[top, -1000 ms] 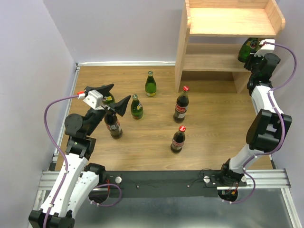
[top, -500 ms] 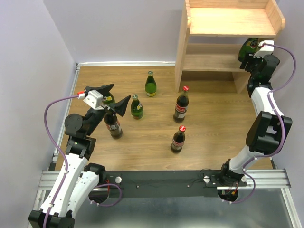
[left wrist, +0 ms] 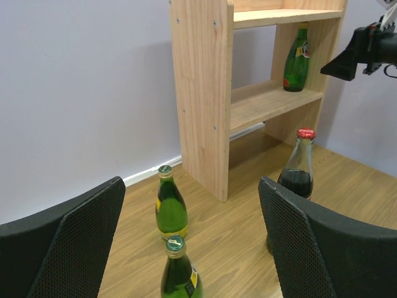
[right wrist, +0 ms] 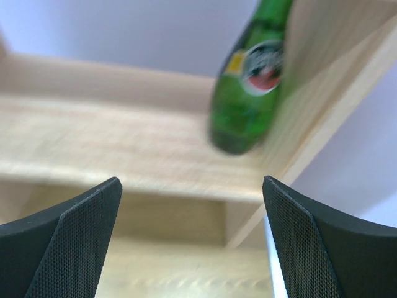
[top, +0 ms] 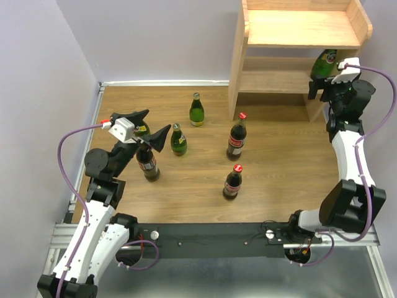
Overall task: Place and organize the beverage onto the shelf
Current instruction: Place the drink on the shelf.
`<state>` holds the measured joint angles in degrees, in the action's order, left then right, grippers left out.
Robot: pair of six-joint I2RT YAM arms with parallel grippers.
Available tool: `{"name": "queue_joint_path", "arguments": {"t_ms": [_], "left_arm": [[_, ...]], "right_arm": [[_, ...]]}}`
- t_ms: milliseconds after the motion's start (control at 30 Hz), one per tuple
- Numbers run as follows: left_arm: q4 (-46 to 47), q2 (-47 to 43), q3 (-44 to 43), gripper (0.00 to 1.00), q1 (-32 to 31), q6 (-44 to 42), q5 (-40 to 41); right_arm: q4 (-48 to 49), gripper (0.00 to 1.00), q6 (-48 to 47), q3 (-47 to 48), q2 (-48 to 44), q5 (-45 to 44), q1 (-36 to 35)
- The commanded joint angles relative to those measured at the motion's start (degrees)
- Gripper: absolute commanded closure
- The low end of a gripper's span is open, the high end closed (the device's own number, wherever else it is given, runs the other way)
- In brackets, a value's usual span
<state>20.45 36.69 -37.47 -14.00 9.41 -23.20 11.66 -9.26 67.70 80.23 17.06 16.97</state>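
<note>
The right tool (top: pixel 320 88) hangs with its fingers spread wide and nothing between them. Straight ahead of it, a touch to its right, a green bottle (right wrist: pixel 248 81) stands upright on the lower tier of the shelf (top: pixel 237 62), tucked into the end corner beside the side panel. Tool and bottle are apart.

The left tool (top: pixel 151 126) is spread and empty too, hovering over the counter (top: pixel 279 161). Right beneath it stands a cola bottle (top: pixel 147 164), and a half-hidden green bottle (top: pixel 142 130) peeks out from under its body. Ahead of it are a nearer green bottle (top: pixel 178 139) and, beyond that, a farther green bottle (top: pixel 196 110). Ahead and to its right is a second cola bottle (top: pixel 236 136), and a third cola bottle (top: pixel 232 182) stands off to its right. That leaves six on the counter and one shelved.

These look like filled glass, so I'd expect them to be weighty for their size, rigid, smooth enough to slip, and breakable if knocked over. They are tall on a narrow base, so a nudge near the cap would likely topple one. I'd take hold across the body, just under the shoulder. There the fingers get the widest bearing and the bottle stays upright. The thin neck would let it swing.
</note>
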Motion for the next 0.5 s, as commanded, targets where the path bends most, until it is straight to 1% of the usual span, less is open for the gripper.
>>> {"name": "queue_joint_path", "arguments": {"t_ms": [0, 33, 67, 100, 133, 233, 333, 433, 467], "left_arm": [[-1.28, 2.24, -1.81, 0.05, -0.15, 2.10, 0.53], [-1.55, 3.03, -2.42, 0.06, -0.15, 2.63, 0.53], [-3.03, 5.04, -3.21, 0.08, -0.15, 3.85, 0.09], [-3.91, 6.37, -5.66, 0.12, -0.15, 4.21, -0.44], [-5.05, 7.68, -7.25, 0.14, -0.15, 4.47, -0.96], [-9.63, 12.61, -13.40, 0.20, -0.76, 5.18, -1.76], [-13.76, 17.44, -19.02, 0.23, -2.78, 4.04, 0.52], [-19.64, 24.47, -25.70, 0.26, -5.86, 1.41, 5.26], [-22.79, 28.57, -27.46, 0.27, -6.82, 0.53, 7.62]], "right_arm": [[-11.30, 0.00, 0.64, -4.41, -5.85, 11.48, 0.25], [-14.62, 0.00, 0.73, -4.94, -6.74, 17.07, 0.25], [-15.87, 0.00, 2.04, -5.47, -7.62, 19.30, 0.25], [-17.01, 0.00, 2.48, -5.91, -9.46, 21.33, 0.25], [-18.59, 0.00, 2.49, -7.39, -10.34, 25.96, 0.25], [-19.57, 0.00, 2.23, -10.65, -14.03, 31.09, 0.25], [-19.66, 0.00, 0.65, -13.20, -16.06, 31.28, 0.25], [-19.75, 0.00, -0.06, -15.49, -16.51, 32.42, 0.25], [-19.83, 0.00, 0.03, -15.84, -16.33, 32.86, 0.25]]}}
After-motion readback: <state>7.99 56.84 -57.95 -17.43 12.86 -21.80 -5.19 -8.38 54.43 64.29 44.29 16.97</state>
